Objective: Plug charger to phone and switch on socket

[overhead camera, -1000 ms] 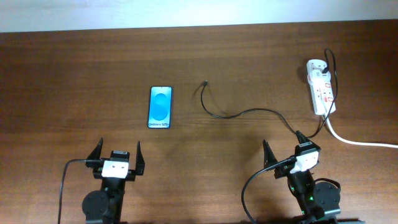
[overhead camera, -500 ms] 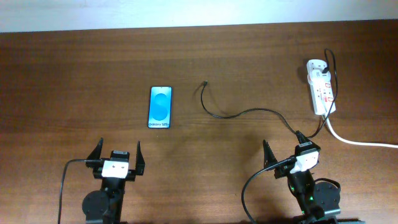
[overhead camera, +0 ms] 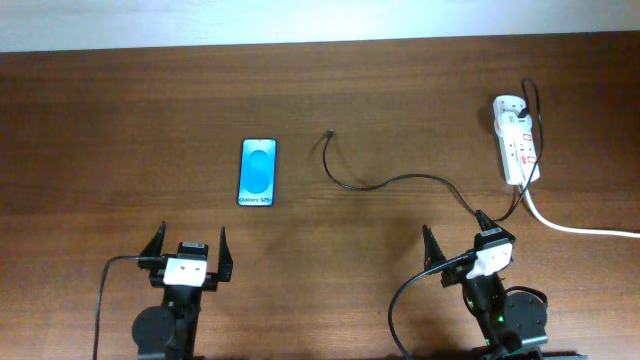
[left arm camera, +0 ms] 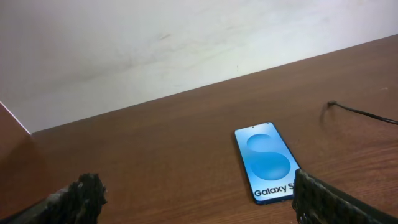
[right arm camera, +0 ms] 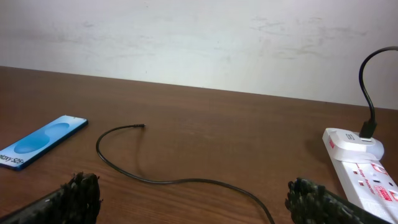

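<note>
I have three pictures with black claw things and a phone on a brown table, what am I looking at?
These are two robot arms at a brown wooden table. One picture looks straight down from above; the other two come from a camera on each arm's wrist, so the dark shapes in their lower corners are that arm's own fingers. The left tool and right tool are both open and hold nothing. On the table lie a slim phone with a bright blue screen, a thin black charger cable whose free plug tip lies apart from the phone, and a white power strip with red-marked switches at the right.
</note>
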You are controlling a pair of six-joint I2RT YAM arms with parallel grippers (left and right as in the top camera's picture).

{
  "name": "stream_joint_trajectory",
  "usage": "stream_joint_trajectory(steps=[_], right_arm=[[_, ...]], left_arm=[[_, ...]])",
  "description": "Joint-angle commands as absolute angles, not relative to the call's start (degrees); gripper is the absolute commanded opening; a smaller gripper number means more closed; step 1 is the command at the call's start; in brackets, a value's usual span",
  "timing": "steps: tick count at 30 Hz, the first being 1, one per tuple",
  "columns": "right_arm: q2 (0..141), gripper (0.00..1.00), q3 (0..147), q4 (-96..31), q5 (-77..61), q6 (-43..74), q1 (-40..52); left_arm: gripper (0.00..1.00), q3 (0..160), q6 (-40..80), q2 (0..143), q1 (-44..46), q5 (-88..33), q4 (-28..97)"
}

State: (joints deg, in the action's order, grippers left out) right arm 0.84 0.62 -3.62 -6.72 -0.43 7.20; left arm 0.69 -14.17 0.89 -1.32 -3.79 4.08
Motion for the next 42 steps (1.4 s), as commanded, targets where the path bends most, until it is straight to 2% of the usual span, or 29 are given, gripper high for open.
stream_joint_trajectory(steps=[1,10,15,17,20,22,24,26,28,31,33,34,38,41,42], right_arm=[[0.4,0.98,0.3,-3.9,-7.3,-0.6,7.6],[0.4,0.98,0.3,-3.9,-7.3,-0.6,7.6],[0.4,0.98,0.3,-3.7,-7.1,-0.6,7.6],[0.4,0.98,0.3,-3.7,-7.1,-0.6,7.6],[0.4,0.98,0.6,-3.4,-7.1,1.6,7.6],[0.4,0.98,1.4,-3.8,-7.1,2.4,7.5],[1.9,0.98,4.8,-5.4,-7.1,2.7,7.5],[9.1,0.98,11.9,-7.4,-7.1,3.5,7.5],[19.4,0.98,19.8,-8.5,-7.3,3.5,7.5],[37.7,0.98,36.3,-16.0,-8.7,3.5,7.5],[50.4,0.98,50.6,-25.6,-11.1,3.5,7.5],[59.7,0.98,63.1,-35.3,-13.1,3.4,7.5],[83.1,0.98,92.4,-56.8,-15.2,3.2,7.4],[87.2,0.98,95.8,-58.6,-13.8,3.2,6.2],[87.4,0.98,95.8,-59.7,-17.2,3.2,6.0]], left_arm=[[0.99,0.5,-15.1,0.3,-1.7,-3.2,4.0],[0.99,0.6,-15.1,1.1,-1.7,0.9,3.1],[0.99,7.1,-14.6,9.8,-1.7,0.9,3.0],[0.99,12.0,-14.7,18.5,-1.7,0.9,-0.3],[0.99,24.3,-14.6,39.3,-1.7,0.9,-3.8],[0.99,35.3,-14.6,50.7,-1.6,-2.5,1.1],[0.99,51.5,-14.6,63.8,-1.5,-6.0,12.6],[0.99,65.4,-11.3,74.8,-1.5,-11.0,20.3],[0.99,71.9,-4.3,80.0,-1.5,-13.0,21.8],[0.99,76.9,-4.3,82.6,0.0,-14.9,23.0],[0.99,80.4,-4.3,85.8,3.5,-14.2,25.1],[0.99,83.0,-3.9,88.3,4.1,-14.2,27.7],[0.99,103.4,-3.4,104.0,5.1,-13.6,48.8],[0.99,107.5,-3.5,108.4,5.2,-20.7,54.3],[0.99,107.5,-3.4,108.4,5.2,-22.3,54.8]])
